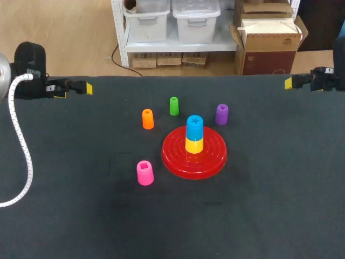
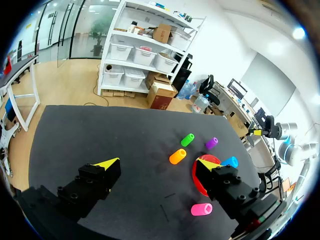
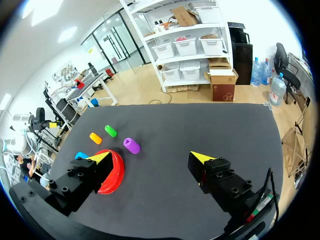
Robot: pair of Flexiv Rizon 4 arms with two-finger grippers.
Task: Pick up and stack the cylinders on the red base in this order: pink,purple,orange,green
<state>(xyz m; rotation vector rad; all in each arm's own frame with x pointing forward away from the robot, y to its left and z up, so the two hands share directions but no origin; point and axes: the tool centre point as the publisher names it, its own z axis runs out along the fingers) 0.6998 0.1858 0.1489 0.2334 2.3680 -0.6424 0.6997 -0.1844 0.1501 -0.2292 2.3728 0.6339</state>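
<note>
Our left end effector (image 2: 157, 162) and right end effector (image 3: 150, 157) are hanging empty, jaws apart. The pink plastic cylinder (image 1: 145, 172) is standing lower left of the round red base (image 1: 175, 162). Stacking onto its blue-over-yellow cylinders (image 1: 194, 134), we are risking a topple.

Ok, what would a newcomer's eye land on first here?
The red base in the middle, with a blue cylinder stacked on a yellow cylinder. Four loose cylinders stand around it: pink in front to its left, orange, green and purple behind. The left gripper and right gripper sit open and empty at the far corners of the table.
</note>
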